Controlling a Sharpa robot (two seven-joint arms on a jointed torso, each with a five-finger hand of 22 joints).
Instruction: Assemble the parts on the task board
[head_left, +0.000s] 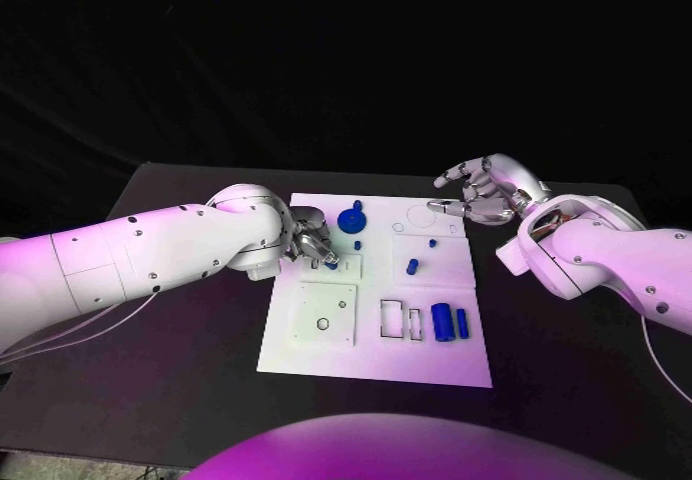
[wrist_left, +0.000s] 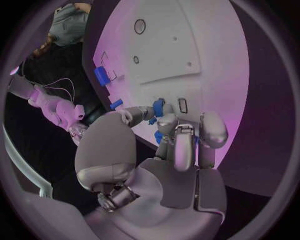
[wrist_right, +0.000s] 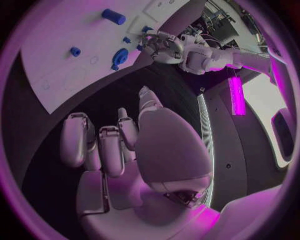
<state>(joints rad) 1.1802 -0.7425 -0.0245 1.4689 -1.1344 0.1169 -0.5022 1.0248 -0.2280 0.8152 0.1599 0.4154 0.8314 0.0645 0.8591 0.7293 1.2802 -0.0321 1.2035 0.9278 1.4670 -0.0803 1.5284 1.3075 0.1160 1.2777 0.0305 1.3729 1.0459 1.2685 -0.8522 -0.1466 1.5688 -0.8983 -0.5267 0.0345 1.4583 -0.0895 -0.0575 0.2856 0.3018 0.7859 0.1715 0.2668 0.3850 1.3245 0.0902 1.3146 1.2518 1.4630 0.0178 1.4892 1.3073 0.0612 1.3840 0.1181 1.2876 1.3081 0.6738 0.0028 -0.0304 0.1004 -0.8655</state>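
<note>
Two hands: left hand (head_left: 310, 243) pinches a blue part (head_left: 332, 263) at the board's (head_left: 433, 368) left edge; right hand (head_left: 483, 192) hovers far right, fingers apart, holding nothing

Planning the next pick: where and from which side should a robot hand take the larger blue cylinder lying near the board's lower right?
Probably across its middle, from above: the blue cylinder lies flat, long sides exposed, though a slimmer blue piece lies close alongside.

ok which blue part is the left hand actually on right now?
The small blue part at the task board's left side; the left hand's fingertips are closed around it. The round knob, small pegs and two cylinders lie untouched.
</note>
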